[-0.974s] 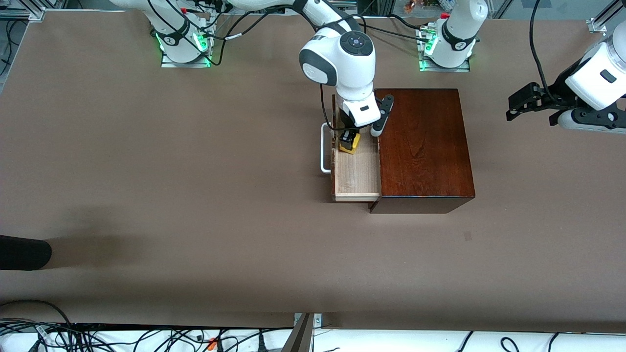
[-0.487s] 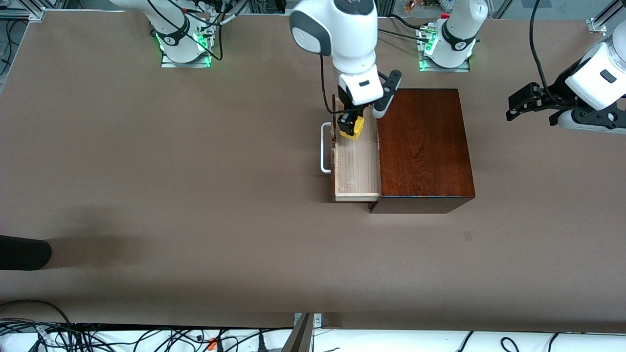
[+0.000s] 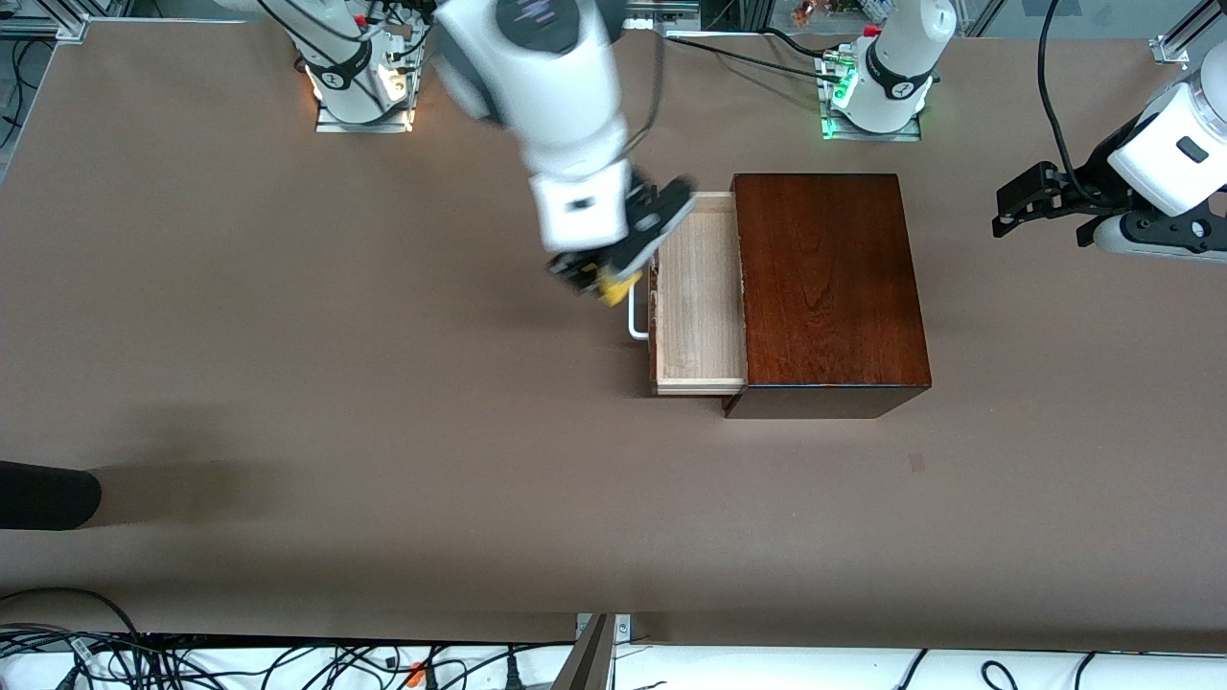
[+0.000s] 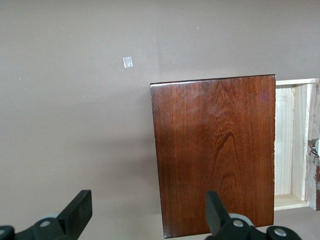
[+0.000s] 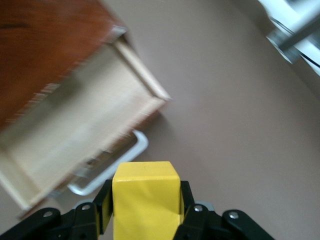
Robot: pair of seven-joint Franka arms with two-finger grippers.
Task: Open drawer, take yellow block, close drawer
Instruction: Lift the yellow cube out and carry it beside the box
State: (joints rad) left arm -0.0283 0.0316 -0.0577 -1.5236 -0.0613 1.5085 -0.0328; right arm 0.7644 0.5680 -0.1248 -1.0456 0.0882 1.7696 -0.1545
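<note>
Your right hand (image 3: 596, 280), clamped on the yellow block (image 3: 618, 286), has lifted it out of the open drawer (image 3: 698, 297), seemingly above the handle (image 3: 636, 321). The left hand (image 3: 1030, 203) waits, fingers apart. Closing remains.

Your two arms wear glossy white shells broken by grey joint bands, with black cables trailing along them from bases at the table's edge. The right arm (image 3: 537, 57) carries a white boxy wrist block with a small dark mark. The right gripper (image 5: 145, 215) has black fingers studded with silver screws, and the left gripper (image 4: 150, 220) shows matte black wedge-shaped fingers on grey mounts, also with screws.
</note>
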